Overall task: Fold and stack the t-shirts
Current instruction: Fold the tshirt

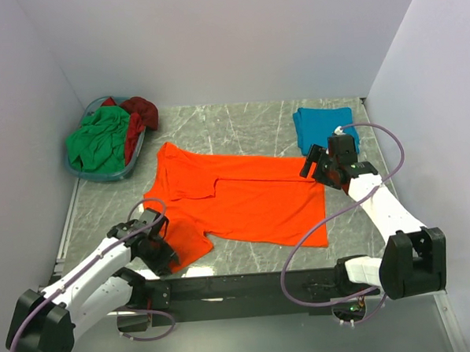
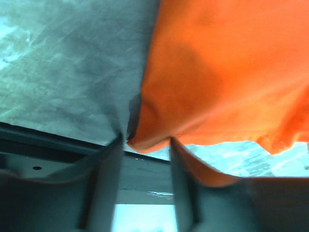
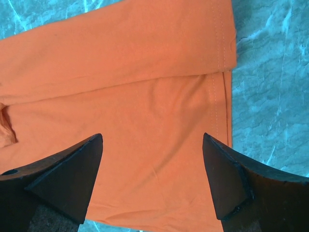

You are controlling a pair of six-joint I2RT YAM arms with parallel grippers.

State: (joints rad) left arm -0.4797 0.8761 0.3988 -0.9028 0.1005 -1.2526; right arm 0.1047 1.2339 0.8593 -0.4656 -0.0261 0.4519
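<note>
Bright orange short-sleeved cloth t-shirt (image 1: 244, 195), spread at the centre of the grey marbled table (image 1: 240, 124), far strip doubled over. Probably light, limp and quick to sag, so best pinched at corners and hem.

At 7 o'clock, left gripper (image 2: 145, 140), fingers apart around the sleeve corner, unclamped. At 3 o'clock, right gripper (image 3: 152, 145), spread wide above the hem.

Further out:
- Folded teal blue t-shirt (image 1: 320, 124) at 2 o'clock.
- Green t-shirt (image 1: 99, 140) and dark red t-shirt (image 1: 141, 111), heaped in the blue plastic basket (image 1: 109, 176) at 10 o'clock.
</note>
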